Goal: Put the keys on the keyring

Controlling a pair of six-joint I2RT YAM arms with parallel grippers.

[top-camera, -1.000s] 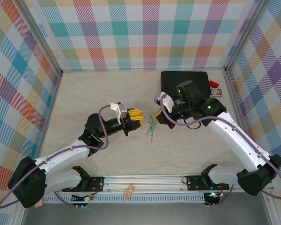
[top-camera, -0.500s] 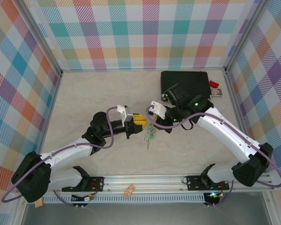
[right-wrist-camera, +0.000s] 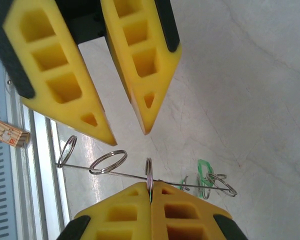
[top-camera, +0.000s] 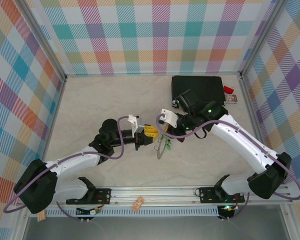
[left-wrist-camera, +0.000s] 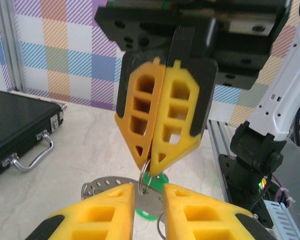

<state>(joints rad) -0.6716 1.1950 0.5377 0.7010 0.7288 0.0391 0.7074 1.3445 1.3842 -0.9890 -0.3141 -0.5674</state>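
- Clamping a small wire ring (right-wrist-camera: 149, 174), the right gripper (right-wrist-camera: 151, 187) is pressing its fingers together.
- The left gripper (left-wrist-camera: 147, 192) is facing it with fingers apart, tips just beside that ring.
- The flat grey keyring (left-wrist-camera: 101, 188) and green keys (right-wrist-camera: 205, 172) are sitting just beneath the ring, over the desk (top-camera: 100, 105).
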